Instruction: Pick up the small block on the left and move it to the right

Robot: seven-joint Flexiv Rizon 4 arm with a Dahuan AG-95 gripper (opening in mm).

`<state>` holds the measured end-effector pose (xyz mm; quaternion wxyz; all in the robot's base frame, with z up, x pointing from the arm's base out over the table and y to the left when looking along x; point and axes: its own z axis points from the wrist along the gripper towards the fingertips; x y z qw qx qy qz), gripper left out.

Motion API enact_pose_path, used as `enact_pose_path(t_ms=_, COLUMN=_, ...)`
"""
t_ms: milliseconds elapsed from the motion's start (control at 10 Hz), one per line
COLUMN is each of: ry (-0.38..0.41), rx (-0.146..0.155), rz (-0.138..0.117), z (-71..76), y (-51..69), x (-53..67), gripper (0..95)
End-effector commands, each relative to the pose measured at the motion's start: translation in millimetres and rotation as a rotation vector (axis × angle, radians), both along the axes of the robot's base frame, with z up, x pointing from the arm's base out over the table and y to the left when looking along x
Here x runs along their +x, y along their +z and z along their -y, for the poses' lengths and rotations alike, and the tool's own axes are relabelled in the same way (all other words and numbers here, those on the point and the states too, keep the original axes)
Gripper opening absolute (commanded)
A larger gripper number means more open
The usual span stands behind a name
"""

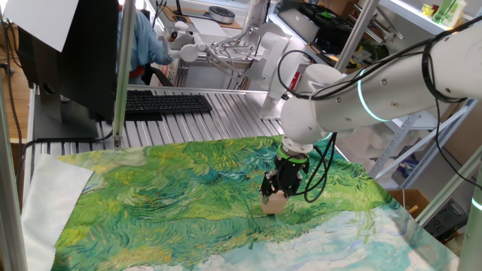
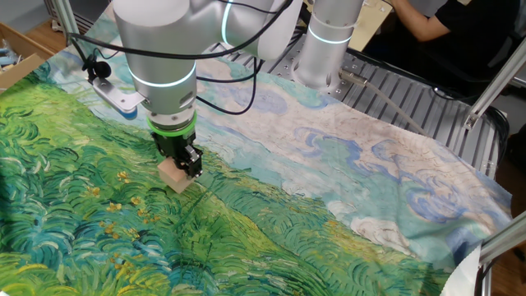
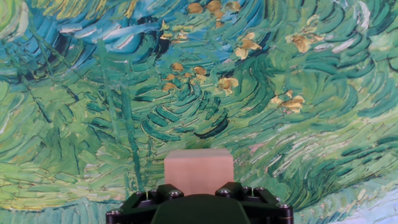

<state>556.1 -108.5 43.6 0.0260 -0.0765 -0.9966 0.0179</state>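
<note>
The small block [image 1: 277,202] is a plain tan wooden cube. It sits between the black fingers of my gripper [image 1: 272,193], which is shut on it. The block is at or just above the painted green cloth [image 1: 173,196]; I cannot tell whether it touches. In the other fixed view the block [image 2: 173,175] pokes out below the gripper [image 2: 182,164], left of the cloth's middle. In the hand view the block [image 3: 199,169] fills the space just ahead of the gripper [image 3: 199,190] at the bottom centre.
The cloth covers the table, and its blue and white part [image 2: 362,164] lies toward the arm's base. A black keyboard [image 1: 162,103] and a monitor [image 1: 71,53] stand at the back on the ribbed metal top. A metal post [image 1: 124,68] rises near the keyboard.
</note>
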Motion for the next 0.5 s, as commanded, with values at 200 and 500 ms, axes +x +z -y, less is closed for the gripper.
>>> enact_pose_path(t_ms=200, ry=0.0, rx=0.0, rz=0.0, z=0.0, y=0.3, x=-0.4, gripper=19.0)
enact_pose_path(t_ms=500, ry=0.0, rx=0.0, rz=0.0, z=0.0, y=0.3, x=-0.4, gripper=19.0)
